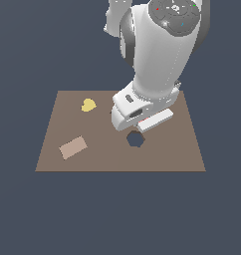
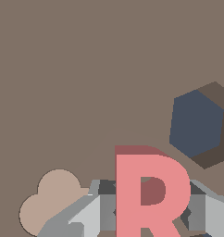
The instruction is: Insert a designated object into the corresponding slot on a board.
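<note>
In the wrist view the salmon-red R block (image 2: 151, 194) sits between my gripper's (image 2: 148, 216) two grey fingers (image 2: 88, 215), which press on its sides. The R looks large and close to the camera, above the brown board (image 2: 86, 83). In the exterior view my arm's white hand (image 1: 141, 110) hangs over the board (image 1: 58, 154) near its far middle and hides the R and the fingertips. Only a sliver of the R-shaped slot shows in each view.
A dark hexagonal hole (image 1: 135, 139) (image 2: 197, 124) lies in the board just in front of the hand. A tan flower-shaped piece (image 2: 51, 203) lies beside a finger. A yellow heart-like piece (image 1: 88, 105) and a tan rectangular tile (image 1: 72, 147) lie toward the exterior view's left.
</note>
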Controlling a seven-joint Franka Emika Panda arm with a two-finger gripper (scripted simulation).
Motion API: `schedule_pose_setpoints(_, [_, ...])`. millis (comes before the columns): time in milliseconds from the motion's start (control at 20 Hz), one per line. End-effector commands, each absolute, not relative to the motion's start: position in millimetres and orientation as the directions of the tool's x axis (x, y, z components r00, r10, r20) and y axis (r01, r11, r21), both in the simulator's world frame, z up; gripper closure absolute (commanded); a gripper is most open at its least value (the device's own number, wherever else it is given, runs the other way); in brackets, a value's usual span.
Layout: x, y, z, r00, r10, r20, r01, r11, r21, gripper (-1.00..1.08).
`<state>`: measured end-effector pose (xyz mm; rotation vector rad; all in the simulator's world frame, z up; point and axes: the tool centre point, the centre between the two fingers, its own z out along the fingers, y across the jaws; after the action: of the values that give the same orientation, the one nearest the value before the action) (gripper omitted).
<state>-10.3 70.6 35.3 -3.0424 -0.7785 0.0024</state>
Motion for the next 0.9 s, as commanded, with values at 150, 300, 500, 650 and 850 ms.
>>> schedule_pose_setpoints(150, [-27.5,38.1,37.6,0.831,0.556,-0.001,0.556,-0.831,-0.002,1.08])
schedule_pose_setpoints(300, [-33.4,23.5,38.5,0.809,0.588,-0.001,0.588,-0.809,-0.002,1.08])
schedule_pose_setpoints(500, [-38.5,8.8,39.4,0.787,0.617,-0.001,0.617,-0.787,-0.002,1.08])
schedule_pose_setpoints(650, [-40.5,1.3,39.8,0.775,0.632,-0.001,0.632,-0.775,-0.002,1.08])
schedule_pose_setpoints(850, [-41.3,-4.0,40.1,0.767,0.641,-0.001,0.641,-0.767,-0.002,1.08])
